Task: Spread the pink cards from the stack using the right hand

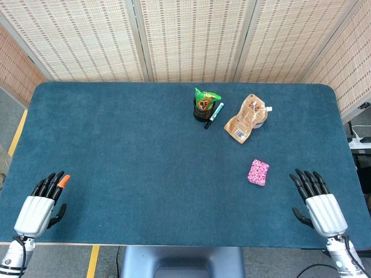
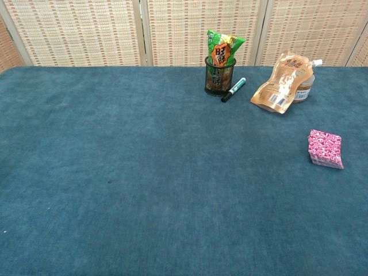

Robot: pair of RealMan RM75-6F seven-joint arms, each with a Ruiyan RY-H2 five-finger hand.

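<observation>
We see the pink card stack point(image 1: 258, 172) squared up at four o'clock on the bench point(image 1: 127, 150), long axis toward twelve. Our right hand point(image 1: 316, 200) hovers beside it at three o'clock, fingers apart, holding nothing; our left hand point(image 1: 42, 205) likewise, both wrists cut off.

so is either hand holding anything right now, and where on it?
Nothing is held. The left hand and right hand both hover open above the table near its front edge, and the pink card stack lies untouched, apart from the right hand.

The chest view shows neither hand. A tan pouch point(image 2: 283, 81) half hides the small jar point(image 2: 305, 89) behind it, its label unreadable.
</observation>
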